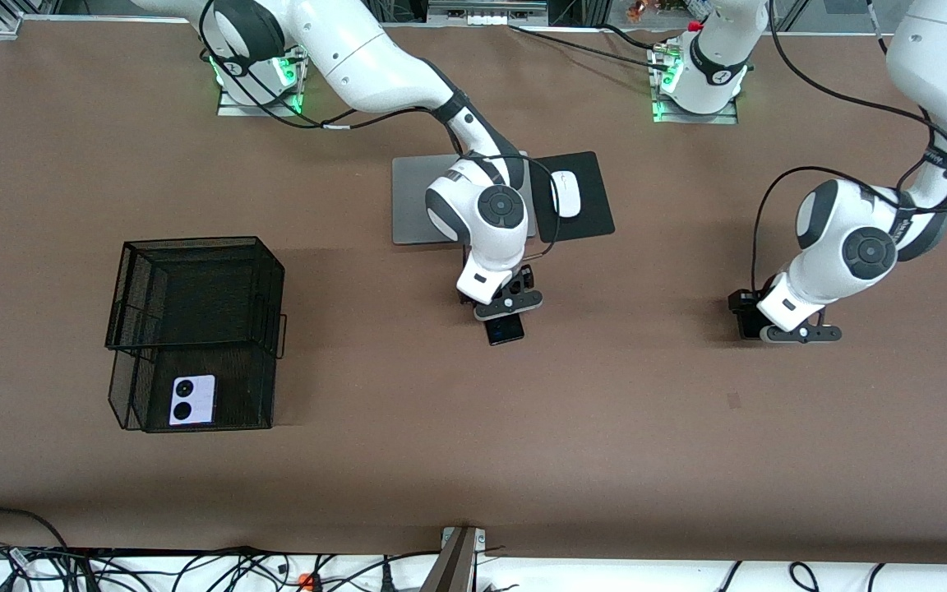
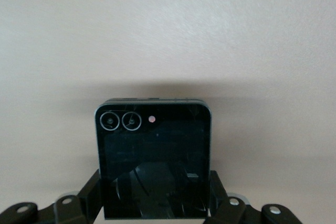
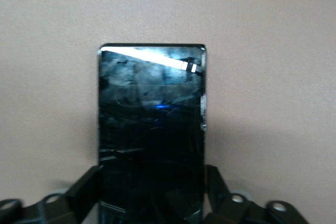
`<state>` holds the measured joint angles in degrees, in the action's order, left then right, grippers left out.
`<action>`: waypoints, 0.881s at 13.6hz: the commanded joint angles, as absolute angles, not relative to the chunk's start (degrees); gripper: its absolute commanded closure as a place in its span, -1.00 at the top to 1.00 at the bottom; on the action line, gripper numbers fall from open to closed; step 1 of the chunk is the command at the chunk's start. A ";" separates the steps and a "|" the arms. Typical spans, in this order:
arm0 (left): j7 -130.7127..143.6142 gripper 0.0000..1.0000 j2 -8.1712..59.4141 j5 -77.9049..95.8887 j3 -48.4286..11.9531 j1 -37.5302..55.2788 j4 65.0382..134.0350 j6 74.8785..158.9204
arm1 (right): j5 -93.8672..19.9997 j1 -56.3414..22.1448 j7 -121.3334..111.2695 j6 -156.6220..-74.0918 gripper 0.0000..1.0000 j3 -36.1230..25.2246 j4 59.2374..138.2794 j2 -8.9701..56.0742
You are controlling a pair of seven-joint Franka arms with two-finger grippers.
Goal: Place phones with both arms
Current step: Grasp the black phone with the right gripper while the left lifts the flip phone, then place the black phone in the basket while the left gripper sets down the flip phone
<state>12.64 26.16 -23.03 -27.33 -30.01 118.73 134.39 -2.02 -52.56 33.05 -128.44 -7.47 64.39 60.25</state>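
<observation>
My right gripper is low over the table's middle, closing on the long black slab phone. In the right wrist view the fingers flank both long sides of the slab. My left gripper is low at the left arm's end of the table, shut on the small squarish black phone. In the left wrist view that phone sits between the fingers. The white-lavender phone with two black circles lies in a black mesh basket.
The basket stands toward the right arm's end of the table. A silver laptop and a white mouse on a black pad lie farther from the camera than the right gripper. Cables run along the table's near edge.
</observation>
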 commanded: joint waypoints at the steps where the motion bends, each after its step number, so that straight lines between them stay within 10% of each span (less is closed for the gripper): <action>1: 9.59 -0.30 23.56 -23.65 -30.05 -30.41 112.79 123.27 | -1.58 -52.03 34.80 -127.62 -0.92 -6.94 64.87 59.68; 12: 21.58 -0.28 25.22 -12.57 -35.33 -18.49 93.09 101.08 | -1.67 -46.77 35.69 -105.13 -1.00 -7.56 61.00 43.71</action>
<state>15.88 23.83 -13.54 -35.63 -23.76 96.58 103.55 -2.01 -49.11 35.54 -109.20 -8.17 60.11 49.07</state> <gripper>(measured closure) 0.198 0.198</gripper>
